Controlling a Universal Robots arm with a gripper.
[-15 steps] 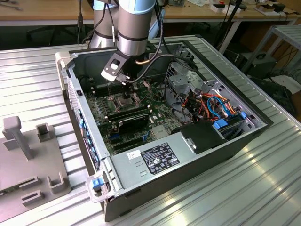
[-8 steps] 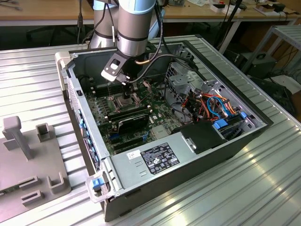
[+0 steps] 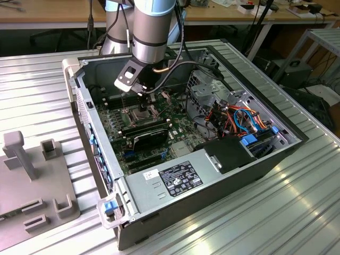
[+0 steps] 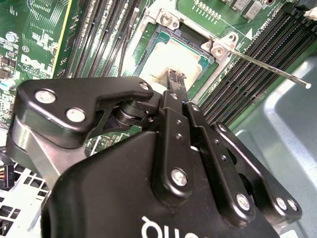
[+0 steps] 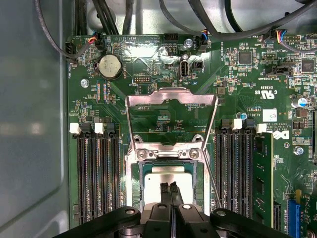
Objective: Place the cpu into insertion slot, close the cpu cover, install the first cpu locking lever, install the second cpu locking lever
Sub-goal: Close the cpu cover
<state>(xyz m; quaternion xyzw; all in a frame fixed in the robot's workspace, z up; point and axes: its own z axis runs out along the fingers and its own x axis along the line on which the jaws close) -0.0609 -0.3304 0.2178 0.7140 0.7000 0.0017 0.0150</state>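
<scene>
— What does the exterior view give you?

— A grey-and-blue robot arm reaches down into an open black computer case lying on a ribbed metal table. Its jaws hang low over the green circuit board. A grey plastic fixture plate sits on the table at the exterior view's left, apart from the case.

— And the second wrist view?

— The flat square silver-grey cpu lies seated in the square, silver-rimmed insertion slot. The jaws are drawn together with nothing between them, their tips right over the cpu's top. Whether they touch it I cannot tell. A thin steel lever rod sticks out free across the long black memory slots.

— The first wrist view?

— Here the thin silver hinged cpu cover stands swung open, clear of the insertion slot, with the circuit board showing through its square window. The cpu rests inside the slot's rim, with memory slots on both sides. The narrowed jaws sit above its middle. A lever rod slants just beside the slot.
</scene>
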